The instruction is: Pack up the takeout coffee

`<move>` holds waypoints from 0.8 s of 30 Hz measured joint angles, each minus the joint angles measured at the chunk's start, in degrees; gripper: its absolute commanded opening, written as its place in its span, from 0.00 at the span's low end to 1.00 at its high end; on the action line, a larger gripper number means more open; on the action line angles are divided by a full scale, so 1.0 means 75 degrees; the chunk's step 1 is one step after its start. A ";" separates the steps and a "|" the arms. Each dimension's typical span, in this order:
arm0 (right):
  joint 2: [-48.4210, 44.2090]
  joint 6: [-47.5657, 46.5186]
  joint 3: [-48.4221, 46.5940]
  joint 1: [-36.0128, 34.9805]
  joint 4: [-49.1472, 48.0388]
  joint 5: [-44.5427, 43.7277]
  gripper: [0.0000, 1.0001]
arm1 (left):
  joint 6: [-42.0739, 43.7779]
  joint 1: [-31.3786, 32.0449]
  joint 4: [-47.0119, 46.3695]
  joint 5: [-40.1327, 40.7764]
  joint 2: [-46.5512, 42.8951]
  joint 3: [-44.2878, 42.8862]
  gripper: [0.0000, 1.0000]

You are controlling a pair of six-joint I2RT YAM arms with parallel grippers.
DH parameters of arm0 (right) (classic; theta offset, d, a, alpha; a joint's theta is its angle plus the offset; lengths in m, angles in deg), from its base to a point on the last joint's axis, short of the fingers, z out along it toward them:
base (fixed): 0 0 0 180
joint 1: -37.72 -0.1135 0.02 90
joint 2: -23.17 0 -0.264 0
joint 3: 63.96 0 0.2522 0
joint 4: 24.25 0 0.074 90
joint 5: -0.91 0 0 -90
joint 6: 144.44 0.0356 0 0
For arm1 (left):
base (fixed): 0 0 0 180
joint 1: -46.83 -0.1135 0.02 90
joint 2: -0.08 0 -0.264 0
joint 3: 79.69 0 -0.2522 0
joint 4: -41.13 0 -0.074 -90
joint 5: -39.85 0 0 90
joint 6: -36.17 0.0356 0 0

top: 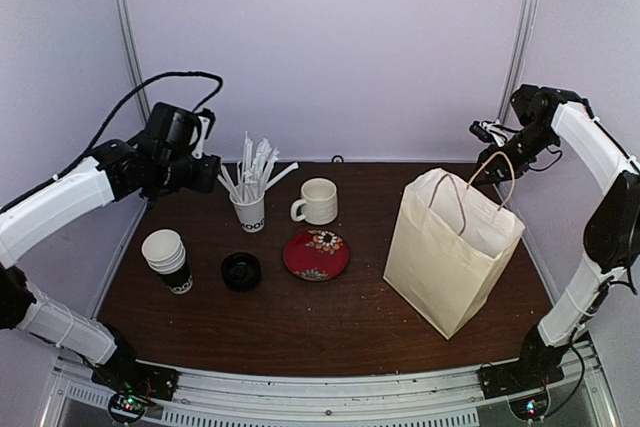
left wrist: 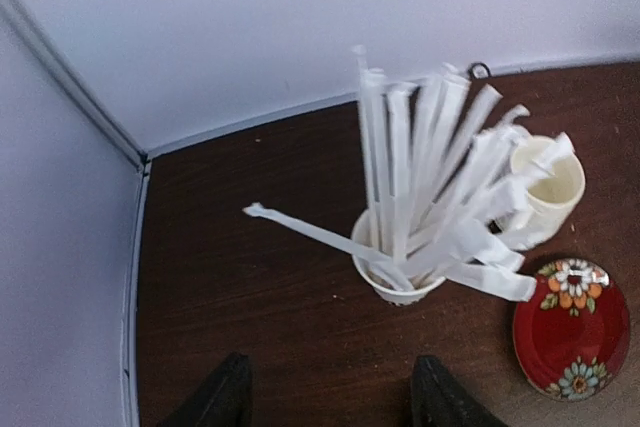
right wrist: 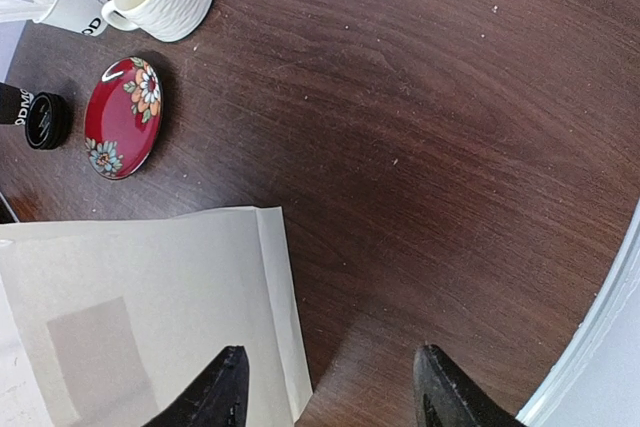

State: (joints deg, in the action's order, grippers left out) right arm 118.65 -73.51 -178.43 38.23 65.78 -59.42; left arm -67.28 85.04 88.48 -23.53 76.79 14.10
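**Takeout order on a dark wood-grain tabletop (top: pixel 330 327).** At lower left of the overhead view stands a stack of paper cups (top: pixel 170 265), white above and black below, open-topped, white inside, with white lettering near the base. Just to its right, not touching it, sits a low round black plastic lid (top: pixel 241 271).

Behind them, a white paper cup (top: pixel 250 213) bristles with flat paper-wrapped straws (top: pixel 255 162). To its right are a ribbed cream ceramic mug (top: pixel 318 201) with a loop handle and, in front of the mug, a glossy red saucer (top: pixel 316 254) painted with flowers. A matte, cord-handled cream paper bag (top: pixel 440 267) stands upright at right, well apart from the cups.

The left gripper (left wrist: pixel 330 402) hovers at upper left, above and to the left of the straw cup. Its dark fingers are partway apart and hold nothing. The right gripper (right wrist: pixel 330 397) hangs at upper right by the top of the bag, its fingers parted to a middling width with nothing between them. Whether it touches the bag's cord cannot be told.
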 measured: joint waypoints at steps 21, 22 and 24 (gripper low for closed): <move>-0.0192 0.0006 0.0093 0.0003 -0.0087 0.0000 0.58 | -0.2328 -0.2993 -0.2317 -0.2900 0.1912 0.0425 0.53; -0.0192 0.0003 0.0093 0.0003 -0.0090 0.0003 0.58 | -0.2349 -0.3010 -0.2366 -0.2923 0.1988 0.0353 0.48; -0.0192 0.0009 0.0093 0.0003 -0.0090 0.0003 0.57 | -0.2378 -0.3042 -0.2532 -0.2978 0.2192 0.0160 0.38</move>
State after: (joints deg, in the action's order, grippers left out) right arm 117.20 -73.45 -177.73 38.25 65.10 -59.40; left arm -85.12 62.22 69.49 -45.87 93.23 15.30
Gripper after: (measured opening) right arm 0.582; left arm 0.496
